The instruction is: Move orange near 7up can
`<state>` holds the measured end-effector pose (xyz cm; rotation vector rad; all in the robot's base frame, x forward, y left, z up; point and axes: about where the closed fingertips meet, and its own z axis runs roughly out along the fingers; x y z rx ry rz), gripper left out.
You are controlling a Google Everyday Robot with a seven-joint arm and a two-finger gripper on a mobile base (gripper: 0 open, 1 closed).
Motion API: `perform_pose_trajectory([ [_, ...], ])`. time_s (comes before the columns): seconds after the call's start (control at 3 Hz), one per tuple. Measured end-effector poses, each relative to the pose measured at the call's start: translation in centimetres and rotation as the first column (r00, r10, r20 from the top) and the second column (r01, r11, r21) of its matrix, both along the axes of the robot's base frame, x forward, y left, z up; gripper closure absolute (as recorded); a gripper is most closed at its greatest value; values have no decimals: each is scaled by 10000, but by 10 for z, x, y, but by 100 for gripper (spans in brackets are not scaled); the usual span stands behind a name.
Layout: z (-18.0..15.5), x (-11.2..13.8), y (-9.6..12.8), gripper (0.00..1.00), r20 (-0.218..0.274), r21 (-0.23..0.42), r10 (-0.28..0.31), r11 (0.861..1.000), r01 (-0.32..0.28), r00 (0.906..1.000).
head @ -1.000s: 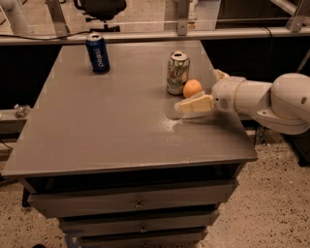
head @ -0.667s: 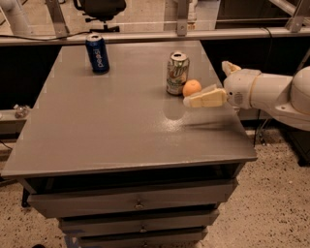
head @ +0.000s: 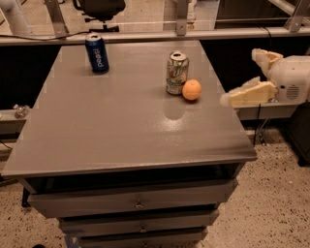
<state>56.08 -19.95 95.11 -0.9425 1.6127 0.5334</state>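
The orange [head: 192,89] sits on the grey table [head: 111,131], just right of the 7up can [head: 177,72] and almost touching it. The can stands upright, silver-white with green markings. My gripper [head: 240,77] is off the table's right edge, well to the right of the orange and above floor level. It is open and holds nothing. One cream finger [head: 248,94] points left toward the orange and the other [head: 264,55] sits higher up.
A dark blue Pepsi can [head: 97,53] stands upright at the table's far left. The table has drawers [head: 138,203] at the front. A rail [head: 145,36] runs behind the table, with an office chair [head: 99,8] beyond it.
My gripper has pulled back to the right, away from the orange and past the table's edge. The orange stays on the table beside the 7up can.
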Motion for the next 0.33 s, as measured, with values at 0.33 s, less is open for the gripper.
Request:
perform_pose_trajectory([
  [0.33, 17, -36, -35, 0, -150, -227, 580, 9980, -584, 9982],
])
